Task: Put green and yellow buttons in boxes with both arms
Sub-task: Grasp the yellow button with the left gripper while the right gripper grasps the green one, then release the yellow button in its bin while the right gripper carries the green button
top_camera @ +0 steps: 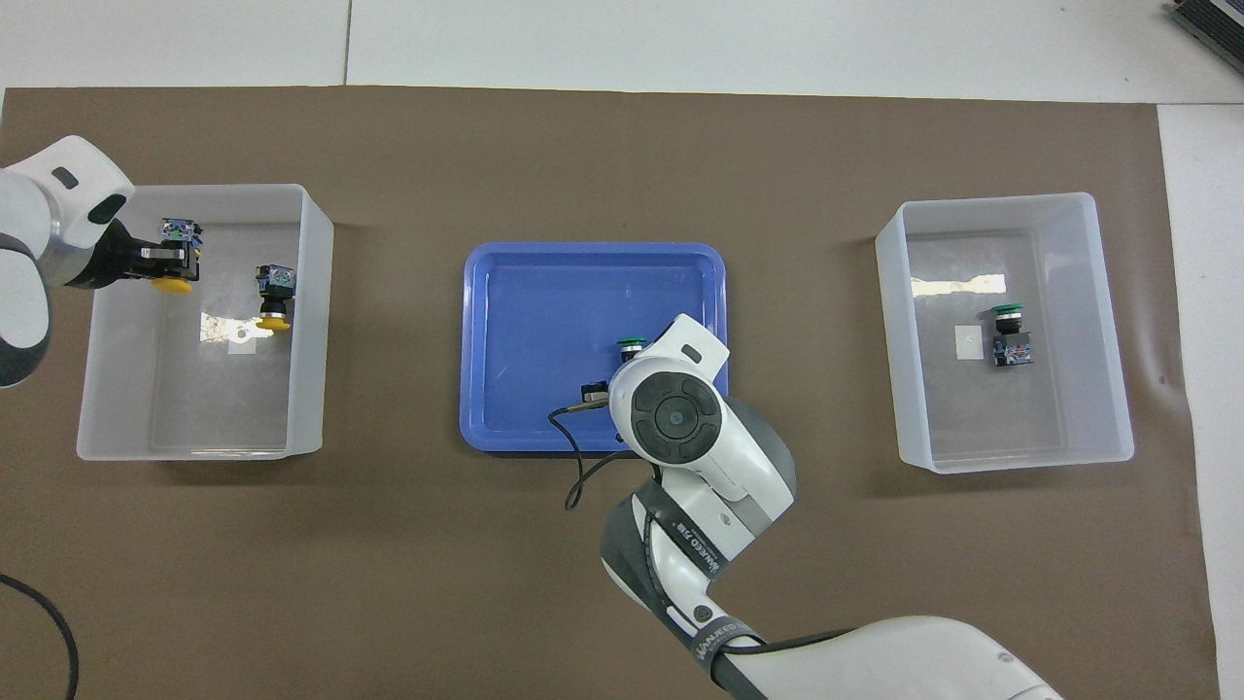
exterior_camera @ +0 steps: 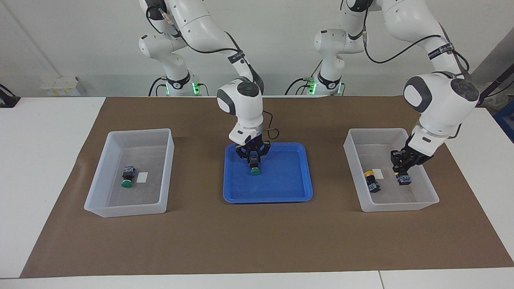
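Inventory of a white table [exterior_camera: 48, 160] covered across its middle by a brown mat [exterior_camera: 257, 241].

Blue tray [exterior_camera: 297, 192]: set at the mat's centre. One green button [exterior_camera: 254, 170] is seen on its floor, cap pointing away from the robots. The right gripper [exterior_camera: 253, 159] is lowered into the tray and is closing on this button's black body. Bare tray floor is left on every side of the button, most of it toward the left arm's end.

Bin at the right arm's end [exterior_camera: 100, 208]: a second green button [exterior_camera: 127, 180] is lain beside a white label [exterior_camera: 142, 177] near the middle of the floor. Wide clearance is left to all four walls.

Bin at the left arm's end [exterior_camera: 401, 206]: one yellow button [exterior_camera: 371, 181] is rested on the floor near the wall that faces the tray, beside a white label [exterior_camera: 377, 173]. The left gripper [exterior_camera: 402, 173] is held inside this bin near the outer wall, closed on another yellow button [top_camera: 175, 261]; in the overhead view its yellow cap is shown under the fingers. This held button hangs clear of the floor. A gap of bare floor is kept between the two yellow buttons.

Mat: broad strips are left uncovered between tray and each bin, and along the edge farthest from the robots.
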{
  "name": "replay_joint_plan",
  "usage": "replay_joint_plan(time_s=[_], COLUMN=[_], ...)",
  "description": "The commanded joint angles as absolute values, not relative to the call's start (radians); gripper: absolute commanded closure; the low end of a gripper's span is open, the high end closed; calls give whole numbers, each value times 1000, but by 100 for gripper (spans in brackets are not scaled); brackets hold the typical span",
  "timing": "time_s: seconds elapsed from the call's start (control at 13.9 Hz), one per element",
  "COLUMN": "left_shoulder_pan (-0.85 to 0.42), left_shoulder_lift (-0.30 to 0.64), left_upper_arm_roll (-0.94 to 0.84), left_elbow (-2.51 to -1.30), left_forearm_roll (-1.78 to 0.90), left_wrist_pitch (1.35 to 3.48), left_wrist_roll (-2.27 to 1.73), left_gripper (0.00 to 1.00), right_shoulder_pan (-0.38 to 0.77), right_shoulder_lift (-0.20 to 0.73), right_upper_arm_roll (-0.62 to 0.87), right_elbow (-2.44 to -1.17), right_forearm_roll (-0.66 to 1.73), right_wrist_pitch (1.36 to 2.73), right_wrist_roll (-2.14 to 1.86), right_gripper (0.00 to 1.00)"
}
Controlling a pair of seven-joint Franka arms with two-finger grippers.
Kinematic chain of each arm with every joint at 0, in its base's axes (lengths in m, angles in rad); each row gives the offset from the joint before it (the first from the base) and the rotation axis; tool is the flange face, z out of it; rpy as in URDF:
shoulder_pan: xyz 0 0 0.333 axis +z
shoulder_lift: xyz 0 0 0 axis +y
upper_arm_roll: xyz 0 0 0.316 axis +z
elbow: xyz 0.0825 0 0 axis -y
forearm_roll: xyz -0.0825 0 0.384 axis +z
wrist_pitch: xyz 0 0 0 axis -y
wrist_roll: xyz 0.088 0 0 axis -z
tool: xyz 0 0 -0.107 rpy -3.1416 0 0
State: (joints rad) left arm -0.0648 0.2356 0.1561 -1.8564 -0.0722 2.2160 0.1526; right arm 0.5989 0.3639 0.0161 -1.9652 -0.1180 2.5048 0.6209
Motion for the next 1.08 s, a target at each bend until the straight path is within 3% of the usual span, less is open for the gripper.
replay_joint_plan(time_s=[0.0,0.36,0.43,0.5,0.58,0.72,1.01], left_shoulder_pan=[-19,6,6,6,0,-6,-15], left_shoulder_lift=[195,230,233,235,235,235,235], left_upper_arm_roll=[144,144,144,144,144,143,143], left_elbow=[-2003,-2082,-2083,-2082,-2074,-2043,-1846], left_forearm_roll=[-54,-54,-54,-54,-54,-54,-52], left_wrist_pitch=[2359,2471,2477,2476,2467,2432,2170], left_wrist_roll=[185,204,203,202,204,204,190], left_gripper=[100,100,87,53,44,36,36], right_shoulder_pan=[559,441,411,376,336,251,126], right_shoulder_lift=[275,123,94,62,33,-23,-60], right_upper_arm_roll=[17,18,18,18,18,20,20], right_elbow=[-1970,-1982,-1989,-2002,-2019,-2069,-2129], right_forearm_roll=[-141,-140,-140,-140,-140,-138,-124], right_wrist_pitch=[2427,2281,2239,2208,2189,2172,2175], right_wrist_roll=[655,655,638,624,589,453,232], right_gripper=[100,100,100,100,100,100,100])
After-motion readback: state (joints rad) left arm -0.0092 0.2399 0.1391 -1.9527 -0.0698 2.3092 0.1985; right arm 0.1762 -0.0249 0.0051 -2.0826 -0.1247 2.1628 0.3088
